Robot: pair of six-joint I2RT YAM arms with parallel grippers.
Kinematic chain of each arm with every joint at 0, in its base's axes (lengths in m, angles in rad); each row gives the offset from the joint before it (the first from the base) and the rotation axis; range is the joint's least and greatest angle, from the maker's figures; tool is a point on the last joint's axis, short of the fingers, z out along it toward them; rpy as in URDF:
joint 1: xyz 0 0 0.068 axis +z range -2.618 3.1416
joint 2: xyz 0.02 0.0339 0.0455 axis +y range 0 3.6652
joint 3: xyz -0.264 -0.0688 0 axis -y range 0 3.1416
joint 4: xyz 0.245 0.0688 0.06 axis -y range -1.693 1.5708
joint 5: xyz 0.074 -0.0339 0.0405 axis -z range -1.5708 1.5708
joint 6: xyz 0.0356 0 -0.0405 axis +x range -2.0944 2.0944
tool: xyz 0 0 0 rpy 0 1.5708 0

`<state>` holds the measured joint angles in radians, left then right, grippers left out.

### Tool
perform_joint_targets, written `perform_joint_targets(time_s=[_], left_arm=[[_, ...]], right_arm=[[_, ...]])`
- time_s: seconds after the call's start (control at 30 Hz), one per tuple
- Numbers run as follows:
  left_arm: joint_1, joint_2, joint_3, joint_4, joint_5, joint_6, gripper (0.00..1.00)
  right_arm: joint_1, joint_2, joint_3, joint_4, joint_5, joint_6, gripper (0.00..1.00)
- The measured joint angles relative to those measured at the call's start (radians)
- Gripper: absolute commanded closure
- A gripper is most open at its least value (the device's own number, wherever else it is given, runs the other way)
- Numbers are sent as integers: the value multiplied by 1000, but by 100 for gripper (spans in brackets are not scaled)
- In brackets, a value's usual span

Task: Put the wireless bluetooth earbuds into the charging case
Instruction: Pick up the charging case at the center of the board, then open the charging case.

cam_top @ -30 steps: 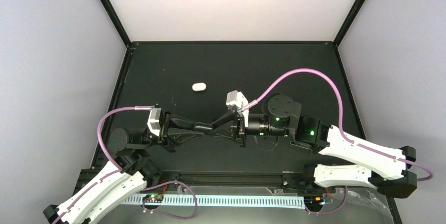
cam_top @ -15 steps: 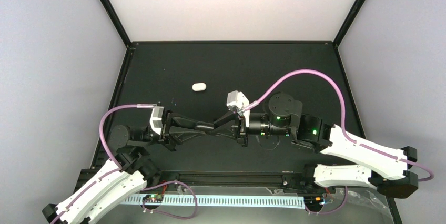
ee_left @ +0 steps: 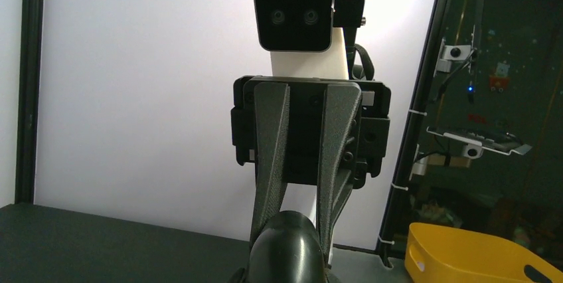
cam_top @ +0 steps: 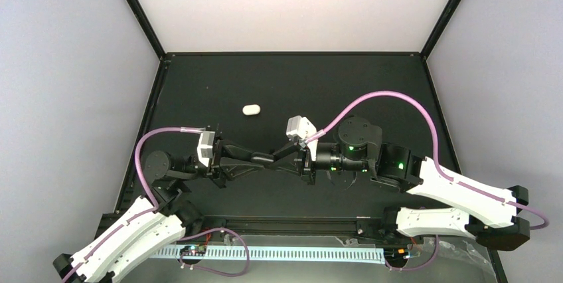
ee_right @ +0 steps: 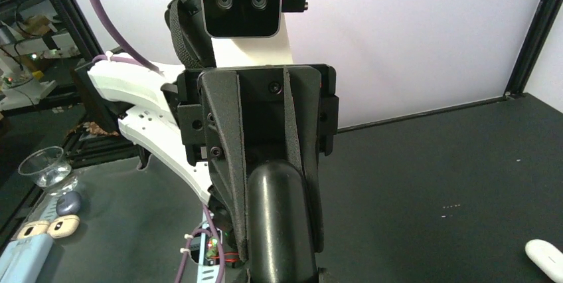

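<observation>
We pinch the black charging case (ee_right: 279,220) from both ends, left gripper (cam_top: 254,161) and right gripper (cam_top: 273,158) clamped on it above the middle of the table (cam_top: 345,84), probably to pry it open; earbuds unseen.

The left fingers (cam_top: 244,156) have slid rightward toward the right fingers (cam_top: 287,153).

A small white pill-shaped plastic case (cam_top: 250,109) lies on the black desk (cam_top: 372,90). Nearer the arm bases than that case, the left pincer (cam_top: 257,158) and right pincer (cam_top: 275,158) meet tip to tip, seemingly both gripping one dark rounded object (cam_top: 265,159).
</observation>
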<state>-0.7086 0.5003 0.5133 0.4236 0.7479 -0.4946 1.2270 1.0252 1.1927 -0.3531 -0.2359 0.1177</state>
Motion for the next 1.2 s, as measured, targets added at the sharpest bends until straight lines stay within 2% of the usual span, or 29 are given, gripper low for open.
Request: perform_joint_targets(time_s=[0.17, 0.37, 0.43, 0.53, 0.63, 0.93, 1.0, 1.07, 1.2], left_arm=[[0, 13, 10, -12, 4, 10, 81], [0, 15, 10, -19, 8, 21, 98], [0, 17, 10, -20, 9, 23, 98], [0, 17, 10, -22, 10, 24, 98], [0, 19, 10, -31, 8, 23, 98], [0, -5, -14, -22, -5, 22, 98], [0, -13, -14, -18, -8, 22, 98], [0, -21, -14, -16, -10, 22, 98], [0, -32, -14, -13, -11, 22, 99]], right_arm=[[0, 0, 6, -15, 10, -13, 93], [0, 0, 7, -24, 13, -19, 92], [0, -2, 7, -28, 15, -20, 84], [0, -3, 7, -29, 16, -21, 65], [1, -3, 6, -6, 19, -12, 54], [2, -6, 6, 55, 47, 13, 48], [2, 0, 6, 55, 49, 15, 40], [2, 10, 6, 54, 47, 15, 36], [2, 23, 6, 51, 45, 20, 37]])
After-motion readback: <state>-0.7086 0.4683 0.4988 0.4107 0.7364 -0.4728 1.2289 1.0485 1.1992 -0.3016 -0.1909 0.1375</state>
